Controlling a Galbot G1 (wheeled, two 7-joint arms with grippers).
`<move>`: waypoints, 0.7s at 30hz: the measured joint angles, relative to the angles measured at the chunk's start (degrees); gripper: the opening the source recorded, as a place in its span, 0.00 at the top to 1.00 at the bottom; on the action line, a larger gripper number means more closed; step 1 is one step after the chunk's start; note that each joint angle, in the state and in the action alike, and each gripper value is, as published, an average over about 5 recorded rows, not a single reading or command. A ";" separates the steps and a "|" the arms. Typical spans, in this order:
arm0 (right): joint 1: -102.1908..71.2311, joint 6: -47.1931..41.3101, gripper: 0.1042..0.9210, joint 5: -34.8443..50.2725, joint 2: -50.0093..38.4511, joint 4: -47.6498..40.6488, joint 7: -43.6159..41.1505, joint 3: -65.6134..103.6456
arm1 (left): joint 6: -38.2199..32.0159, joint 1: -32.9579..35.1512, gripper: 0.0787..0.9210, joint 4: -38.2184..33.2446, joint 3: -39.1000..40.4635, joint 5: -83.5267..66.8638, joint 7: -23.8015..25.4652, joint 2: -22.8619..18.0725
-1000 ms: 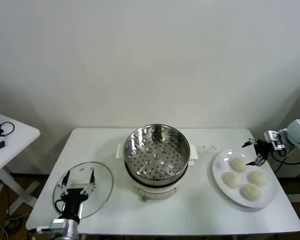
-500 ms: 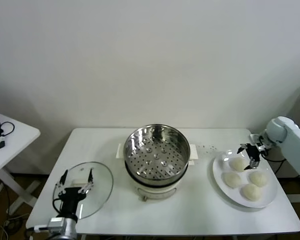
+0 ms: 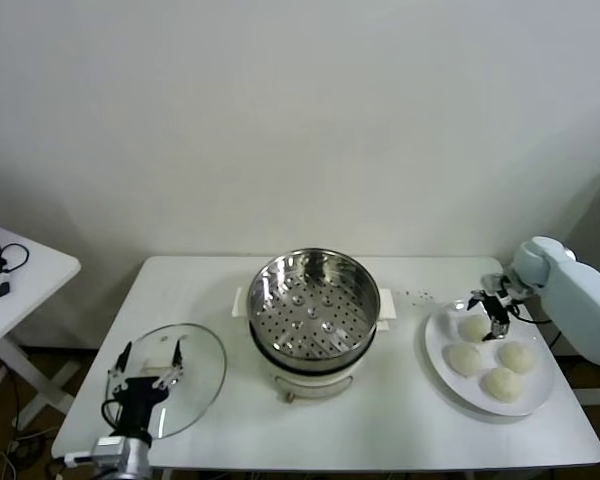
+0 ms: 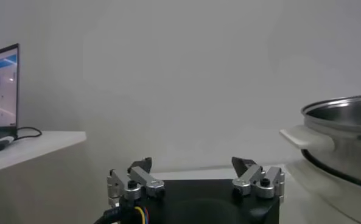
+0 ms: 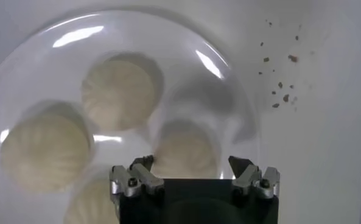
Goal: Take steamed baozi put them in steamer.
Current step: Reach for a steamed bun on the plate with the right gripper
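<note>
Hovering with jaws open over a baozi [image 5: 186,155], the right gripper [image 5: 192,163] reveals pleats unseen overhead.

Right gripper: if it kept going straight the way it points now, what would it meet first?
Most likely the baozi on the white plate directly below. The right gripper, open, points down over it, fingertips either side. How much gap remains is unclear.

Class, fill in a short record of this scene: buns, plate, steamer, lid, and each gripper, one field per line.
buns: four buns on the plate, none in the steamer
plate: white plate, on the table to the steamer's right
steamer: steel steamer, mid-table, uncovered, nothing in it
lid: glass lid flat on the table, front left
right gripper: right gripper open, above the bun nearest the wall
left gripper: left gripper open, over the lid
</note>
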 measured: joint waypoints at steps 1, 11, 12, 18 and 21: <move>-0.06 0.02 0.12 -0.27 0.12 -0.14 -0.01 0.08 | 0.00 0.02 0.12 0.00 -0.04 -0.07 0.00 0.00; -0.57 0.26 0.13 -2.39 1.18 -1.53 -0.04 1.14 | 0.00 0.24 0.12 -0.01 -0.34 -0.32 -0.03 0.00; -0.63 0.28 0.14 -2.50 1.26 -1.62 -0.06 1.23 | 0.00 0.26 0.12 -0.02 -0.36 -0.33 -0.03 0.00; -0.81 0.38 0.26 -2.91 1.64 -1.89 -0.22 1.74 | 0.04 0.29 0.12 -0.06 -0.48 -0.37 -0.04 0.00; -0.81 0.41 0.29 -3.00 1.63 -1.85 -0.29 1.83 | 0.08 0.34 0.12 -0.13 -0.58 -0.39 -0.03 0.00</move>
